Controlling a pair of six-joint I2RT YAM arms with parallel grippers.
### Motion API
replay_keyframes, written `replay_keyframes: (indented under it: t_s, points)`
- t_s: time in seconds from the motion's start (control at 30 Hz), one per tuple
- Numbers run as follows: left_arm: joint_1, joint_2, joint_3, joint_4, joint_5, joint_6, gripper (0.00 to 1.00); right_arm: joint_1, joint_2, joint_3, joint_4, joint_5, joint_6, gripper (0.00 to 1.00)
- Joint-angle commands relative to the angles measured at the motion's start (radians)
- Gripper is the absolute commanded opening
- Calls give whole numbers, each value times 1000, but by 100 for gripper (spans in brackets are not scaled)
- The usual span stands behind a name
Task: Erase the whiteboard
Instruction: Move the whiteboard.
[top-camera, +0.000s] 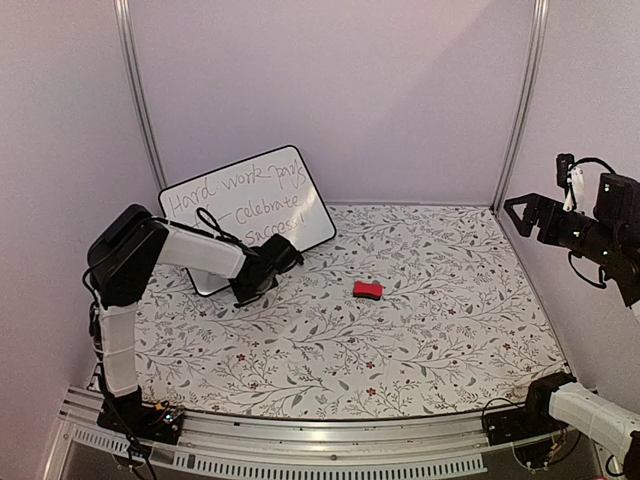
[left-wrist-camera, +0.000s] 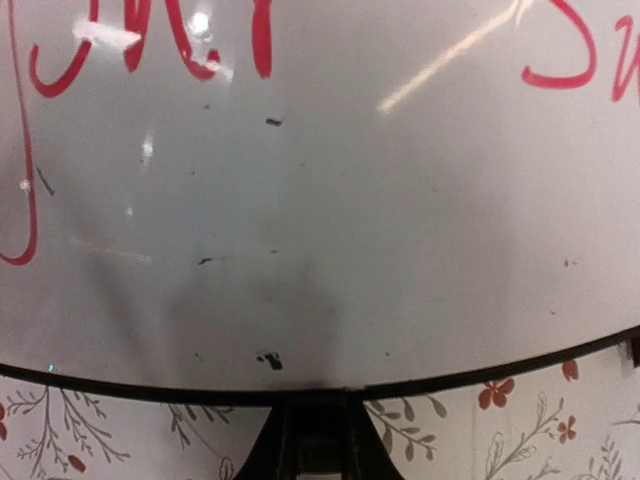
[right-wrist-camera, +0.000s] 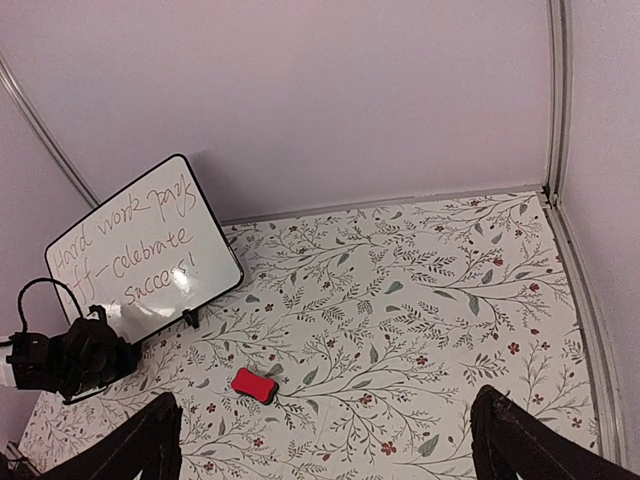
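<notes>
We find the whiteboard (top-camera: 250, 205) propped up at the table's (top-camera: 450, 330) rear left. It faces the arms, with its long axis left to right. The left gripper (left-wrist-camera: 315, 420) has its fingers together at the lower rim; grip unconfirmed. Red script reads "Hard work pays", "celebrate", "success!". The right gripper (top-camera: 522, 215) has its fingers wide apart, well away.

Place: a robot test cell, the look of a lab.
Walls: plain pale lilac panels (top-camera: 400, 90) closing in the back and both sides.
Frame: bare aluminium posts (top-camera: 138, 90) standing in the back corners.
Mounting: a slotted aluminium rail (top-camera: 330, 437) along the near edge, with the left arm (top-camera: 118, 330) and right arm (top-camera: 590, 412) bolted to it.
Counter: one counter (top-camera: 420, 330) under a floral printed cover.
Wiring: exposed black cables (top-camera: 208, 222) looping off the arms.
</notes>
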Motion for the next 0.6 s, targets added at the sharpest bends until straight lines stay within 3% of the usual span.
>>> replay_keyframes:
  t_s: [0.0,0.1,0.57]
  points:
    - [-9,-6,-47,20,30,4,4,6,-6,-7,10,-9,-2,99]
    - [-25,-10,-68,37,31,6,0,7,0,-10,10,-14,6,99]
    - [-135,-11,-114,60,6,15,0,8,87,-30,4,-186,4,99]
